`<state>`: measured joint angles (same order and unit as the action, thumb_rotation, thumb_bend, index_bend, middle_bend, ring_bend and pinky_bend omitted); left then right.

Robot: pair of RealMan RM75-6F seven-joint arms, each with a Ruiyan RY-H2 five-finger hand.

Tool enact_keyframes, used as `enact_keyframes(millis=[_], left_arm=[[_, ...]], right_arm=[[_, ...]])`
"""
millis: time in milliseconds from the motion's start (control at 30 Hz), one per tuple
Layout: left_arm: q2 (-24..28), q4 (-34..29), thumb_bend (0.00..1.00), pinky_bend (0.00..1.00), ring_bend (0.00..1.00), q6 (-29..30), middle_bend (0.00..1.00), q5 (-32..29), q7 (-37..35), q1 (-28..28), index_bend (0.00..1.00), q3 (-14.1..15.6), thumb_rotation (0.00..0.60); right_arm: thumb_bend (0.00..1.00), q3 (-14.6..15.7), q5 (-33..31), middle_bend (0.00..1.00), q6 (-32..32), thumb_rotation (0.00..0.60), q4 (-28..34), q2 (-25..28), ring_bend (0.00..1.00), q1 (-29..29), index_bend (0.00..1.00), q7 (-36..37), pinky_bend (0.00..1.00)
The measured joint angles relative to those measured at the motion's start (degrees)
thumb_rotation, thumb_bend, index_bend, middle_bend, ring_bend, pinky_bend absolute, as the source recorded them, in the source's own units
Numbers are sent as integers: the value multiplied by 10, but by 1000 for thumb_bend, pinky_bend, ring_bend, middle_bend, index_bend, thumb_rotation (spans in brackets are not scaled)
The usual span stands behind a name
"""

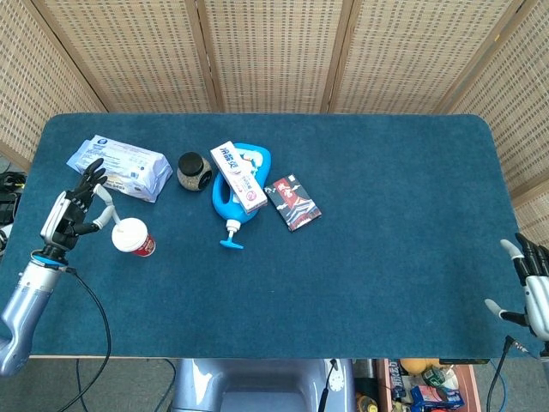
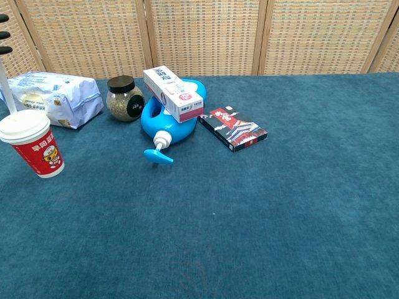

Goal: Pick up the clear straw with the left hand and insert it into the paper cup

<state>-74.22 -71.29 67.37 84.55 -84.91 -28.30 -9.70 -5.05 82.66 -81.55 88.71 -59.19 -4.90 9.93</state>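
Observation:
A red paper cup (image 1: 133,238) with a white lid stands near the table's left edge, and shows again as the cup (image 2: 30,143) in the chest view. My left hand (image 1: 72,209) hovers just left of it and holds the clear straw (image 1: 105,209) between its fingers. The straw (image 2: 5,81) stands nearly upright, its lower end at the lid's far left rim. I cannot tell if the tip is inside the lid. Only dark fingertips (image 2: 4,35) show at the chest view's left edge. My right hand (image 1: 533,290) hovers off the front right corner, holding nothing, fingers apart.
Behind the cup lies a white wipes pack (image 1: 120,167). A dark-lidded jar (image 1: 194,171), a blue pump bottle (image 1: 238,196) with a toothpaste box (image 1: 239,177) on it, and a black-red packet (image 1: 293,202) sit mid-left. Wicker screens stand behind the blue table (image 1: 386,223).

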Motion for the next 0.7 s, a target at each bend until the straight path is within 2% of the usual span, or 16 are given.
enact_keyframes(millis=[500,700], left_arm=[[-33,51,415,0,0,-14,0,-1,-43,1,583,14,600],[-50,80,418,0,0,-24,0,-1,-38,1,583,23,600]], right_arm=[[0,0,-1,0,2,600,-3,-2,0,0,0,0,0],[0,-1,-2,0,1,600,-3,-1,0,0,0,1,0]])
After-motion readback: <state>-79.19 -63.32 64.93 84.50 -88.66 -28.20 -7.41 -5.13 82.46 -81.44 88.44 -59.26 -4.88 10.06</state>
